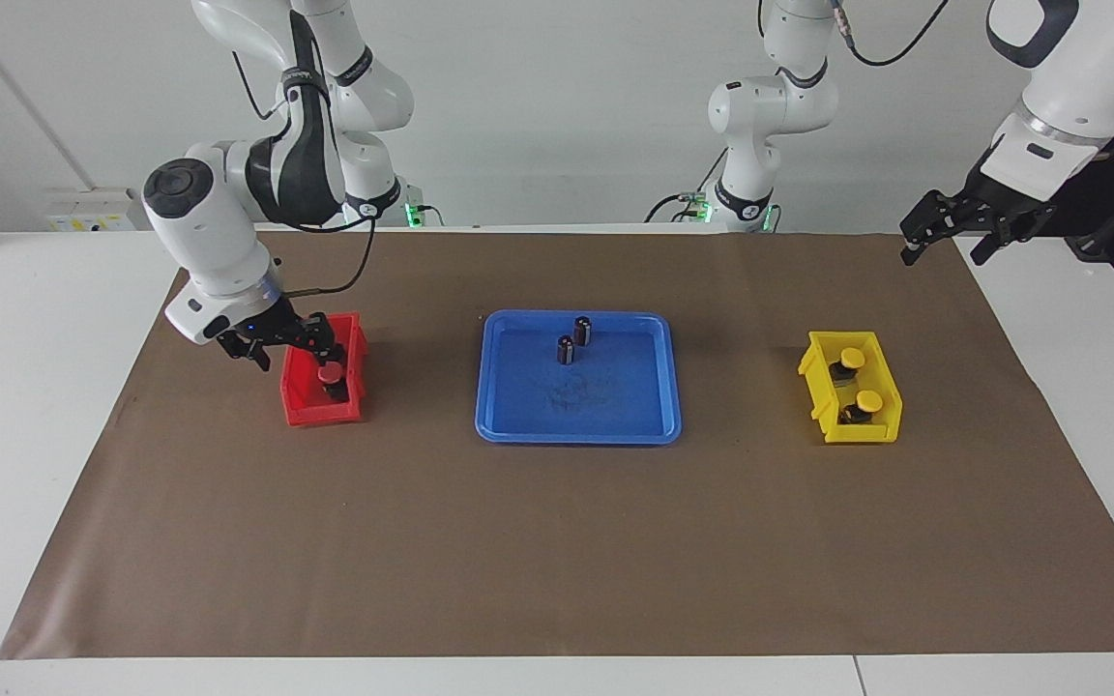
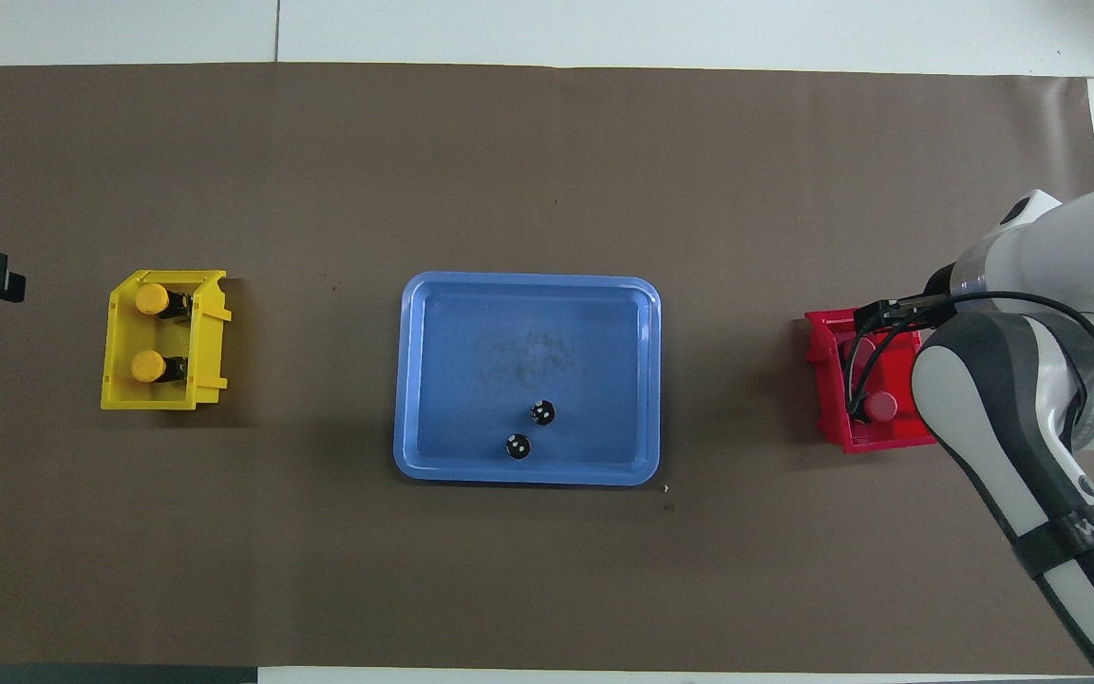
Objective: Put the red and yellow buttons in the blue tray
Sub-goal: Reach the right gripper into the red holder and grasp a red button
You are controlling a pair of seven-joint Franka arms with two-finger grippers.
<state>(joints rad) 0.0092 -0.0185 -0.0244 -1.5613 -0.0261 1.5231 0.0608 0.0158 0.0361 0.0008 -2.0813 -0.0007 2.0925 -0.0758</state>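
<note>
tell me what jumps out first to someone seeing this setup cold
The blue tray in the middle of the brown mat draws the eye, with two dark cylinders standing in its part nearest the robots. At the right arm's end, the right gripper is over the red bin, where two red buttons show. At the other end the yellow bin holds two yellow buttons, and the left gripper waits, raised over the mat's edge.

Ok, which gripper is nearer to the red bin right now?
Right. The right gripper is over the red bin, above the red buttons. The left gripper waits over the mat's edge at the left arm's end, past the yellow bin.
</note>
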